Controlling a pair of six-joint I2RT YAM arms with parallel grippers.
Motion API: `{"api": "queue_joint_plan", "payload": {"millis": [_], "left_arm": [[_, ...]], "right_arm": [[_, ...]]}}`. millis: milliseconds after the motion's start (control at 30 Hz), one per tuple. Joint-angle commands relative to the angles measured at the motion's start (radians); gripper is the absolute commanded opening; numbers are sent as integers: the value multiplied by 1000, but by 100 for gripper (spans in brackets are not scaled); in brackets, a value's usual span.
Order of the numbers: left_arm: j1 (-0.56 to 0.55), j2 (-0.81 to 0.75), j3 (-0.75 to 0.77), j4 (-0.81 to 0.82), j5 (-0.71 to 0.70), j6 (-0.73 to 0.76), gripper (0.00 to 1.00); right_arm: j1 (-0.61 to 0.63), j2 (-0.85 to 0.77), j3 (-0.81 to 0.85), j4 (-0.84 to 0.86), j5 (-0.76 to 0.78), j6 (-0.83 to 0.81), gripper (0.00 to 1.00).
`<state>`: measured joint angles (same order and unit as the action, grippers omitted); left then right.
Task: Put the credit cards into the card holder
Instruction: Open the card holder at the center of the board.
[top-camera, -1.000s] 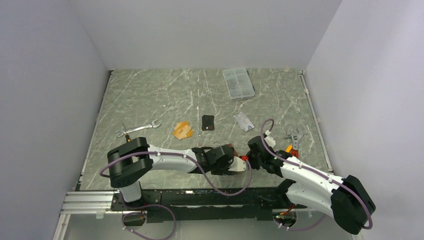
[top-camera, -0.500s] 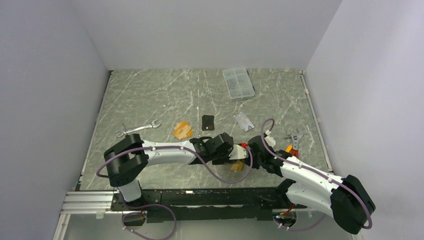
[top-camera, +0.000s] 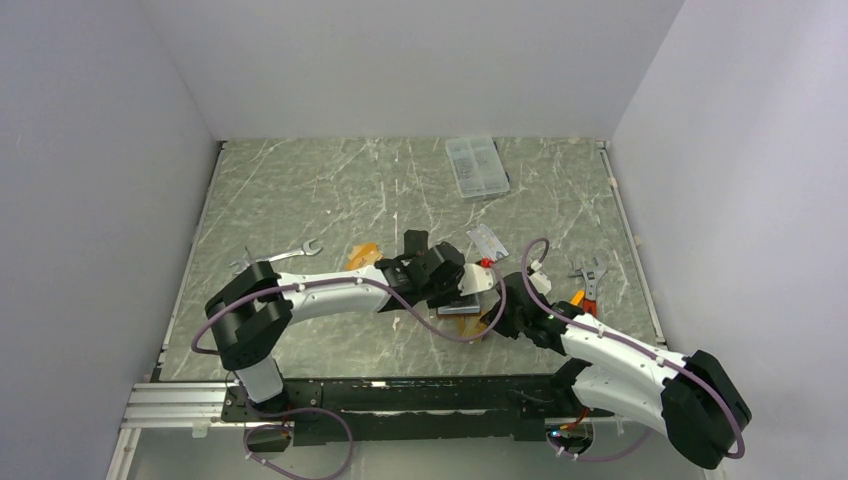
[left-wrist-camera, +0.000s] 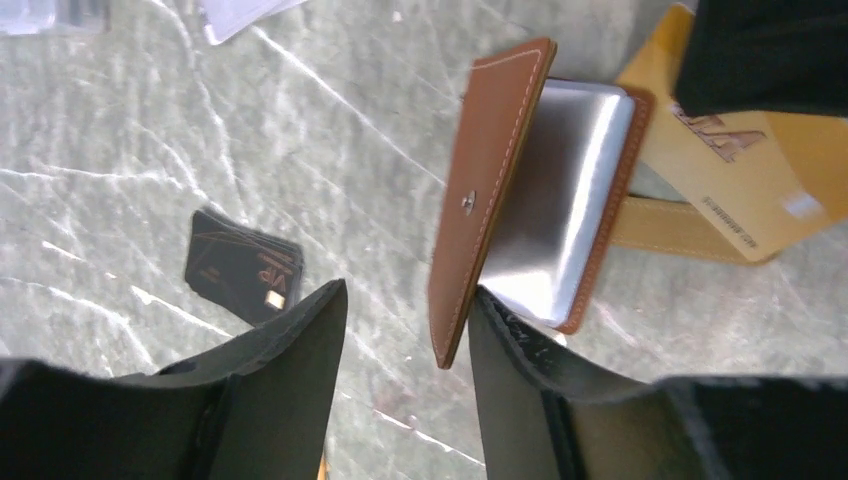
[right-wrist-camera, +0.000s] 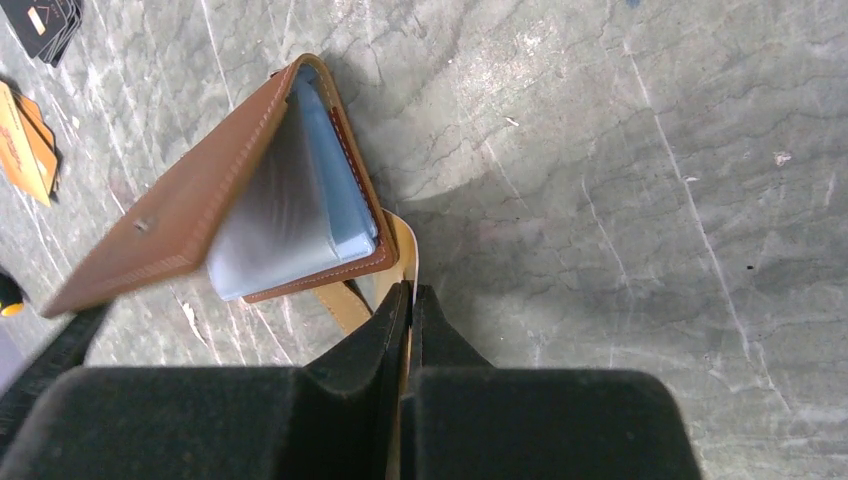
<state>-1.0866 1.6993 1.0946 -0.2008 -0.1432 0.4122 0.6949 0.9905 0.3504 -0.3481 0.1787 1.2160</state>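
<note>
While the brown leather card holder (left-wrist-camera: 500, 200) is lying half-open on the marble tabletop (left-wrist-camera: 150, 150) between the arms, the right gripper (right-wrist-camera: 410, 300) is pinching an orange-tan card (left-wrist-camera: 720, 170) by one end, jaws clamped tight, with the card just beside the holder. The left gripper (left-wrist-camera: 405, 300) is standing with jaws apart, the flap's corner between them, not clamped. A black card (left-wrist-camera: 240, 270) is lying nearby.

Judgement: the card is looking light, stiff and slick, so an edge grip suits it. The flap is looking soft and springy, best taken at its free edge near the snap stud.
</note>
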Motion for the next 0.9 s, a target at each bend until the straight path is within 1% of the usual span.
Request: {"api": "queue_joint_plan", "payload": {"millis": [0,100,267,333,400,533,567,700,867], "left_arm": [[19,14,66,57,5,-27,52],[23,33,79,53,17,-33,49],[27,77,102,40,38,-43,47],[39,99,125,26,56,-57,43],[63,128,163,-8,86,-85,33],[141,186,247,-106,196,-171,4],[165,193,257,-126,230,-197,0],[248,189,237,-195,401,-292,0],[278,142,130,-218,533,-359,0]], "right_arm": [[6,21,-53,-144,35,-29,0],[7,19,-50,-147,37,-31,0],[6,2,-49,-155,44,-30,0],[6,-10,-46,-163,52,-28,0],[6,-24,-44,-172,59,-27,0],[6,-64,-40,-181,68,-23,0],[4,-73,-37,-184,74,-25,0],[4,-96,-26,-170,81,-42,0],[0,-87,6,-160,79,-73,0]]}}
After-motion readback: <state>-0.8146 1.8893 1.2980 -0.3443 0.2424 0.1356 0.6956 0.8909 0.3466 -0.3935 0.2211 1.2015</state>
